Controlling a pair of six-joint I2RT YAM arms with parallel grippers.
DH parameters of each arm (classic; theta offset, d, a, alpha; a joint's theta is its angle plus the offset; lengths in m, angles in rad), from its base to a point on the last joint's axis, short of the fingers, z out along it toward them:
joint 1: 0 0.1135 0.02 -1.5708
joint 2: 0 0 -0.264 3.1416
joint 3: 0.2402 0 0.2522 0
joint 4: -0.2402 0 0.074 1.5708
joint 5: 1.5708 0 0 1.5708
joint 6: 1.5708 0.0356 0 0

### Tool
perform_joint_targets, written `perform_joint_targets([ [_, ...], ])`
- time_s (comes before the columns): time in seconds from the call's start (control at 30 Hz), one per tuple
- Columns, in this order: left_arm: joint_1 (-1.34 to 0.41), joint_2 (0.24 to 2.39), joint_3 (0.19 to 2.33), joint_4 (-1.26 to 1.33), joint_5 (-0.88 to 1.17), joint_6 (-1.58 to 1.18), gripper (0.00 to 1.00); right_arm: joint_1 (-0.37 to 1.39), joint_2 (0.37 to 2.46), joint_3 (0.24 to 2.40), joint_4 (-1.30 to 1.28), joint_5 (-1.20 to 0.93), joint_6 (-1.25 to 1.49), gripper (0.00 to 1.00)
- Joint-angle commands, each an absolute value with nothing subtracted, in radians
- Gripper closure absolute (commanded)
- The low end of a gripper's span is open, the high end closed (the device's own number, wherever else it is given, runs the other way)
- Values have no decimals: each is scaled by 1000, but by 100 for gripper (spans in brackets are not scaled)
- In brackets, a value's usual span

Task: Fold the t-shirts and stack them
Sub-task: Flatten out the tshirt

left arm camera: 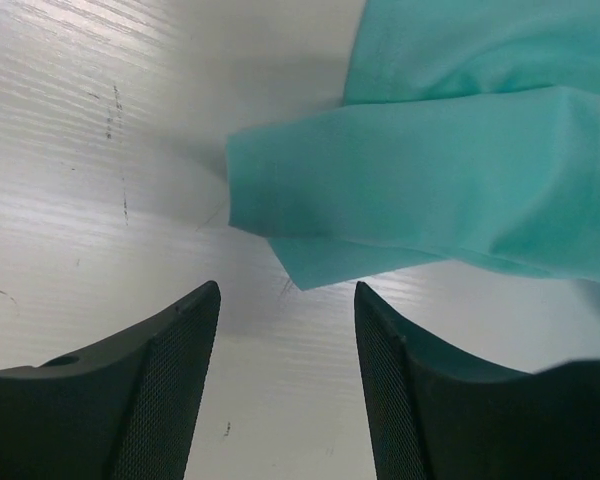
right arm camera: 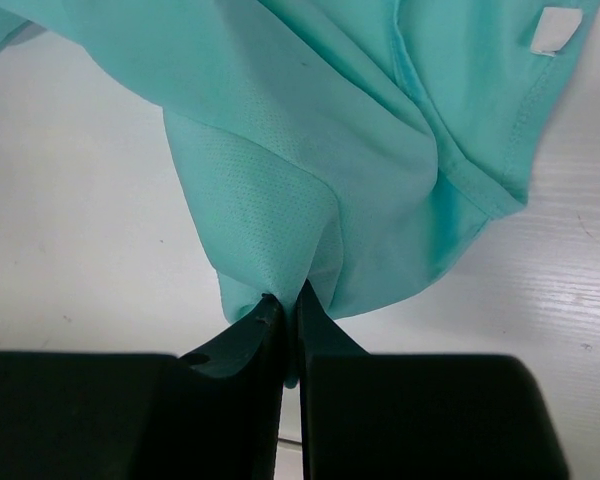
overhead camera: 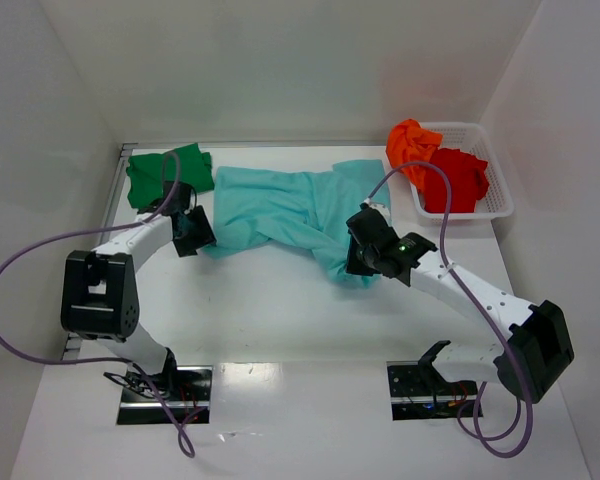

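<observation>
Four shirts counted, none stacked yet: one orange shirt (overhead camera: 410, 145) and one red shirt (overhead camera: 458, 180) lie bunched in the one white basket (overhead camera: 477, 128). One green shirt (overhead camera: 170, 175) sits far left of the basket and looks roughly folded, with one teal shirt (overhead camera: 290, 210) rumpled on the bench (overhead camera: 280, 320) between. Right fingers (right arm camera: 250, 340) pinch a teal fold on the basket side, and left fingers (left arm camera: 170, 380) stand spread and empty at its far edge; judged early.

Bright, even light fell from above. The glossy white table (overhead camera: 280, 325) showed pale glare near the bottom of the overhead view and a streaky sheen in the left wrist view. The light teal cloth t-shirt (right arm camera: 280, 200) cast soft grey shadows, its weave sharply focused.
</observation>
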State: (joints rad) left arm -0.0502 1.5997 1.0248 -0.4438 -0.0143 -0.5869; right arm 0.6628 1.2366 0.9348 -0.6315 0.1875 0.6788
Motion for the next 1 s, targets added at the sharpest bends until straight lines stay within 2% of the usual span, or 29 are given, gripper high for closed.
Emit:
perform_joint_targets([
  [0.0,-29,1646,1039,-420,-51,-592,35,660,1235,945,-594,184,669,89],
  [0.43,-20,1717,1100,-380,-69,-601,48,660,1255,954,-594,166,650,88],
  [0.97,-20,1786,1150,-342,-69,-583,49,660,1255,945,-594,166,650,87],
])
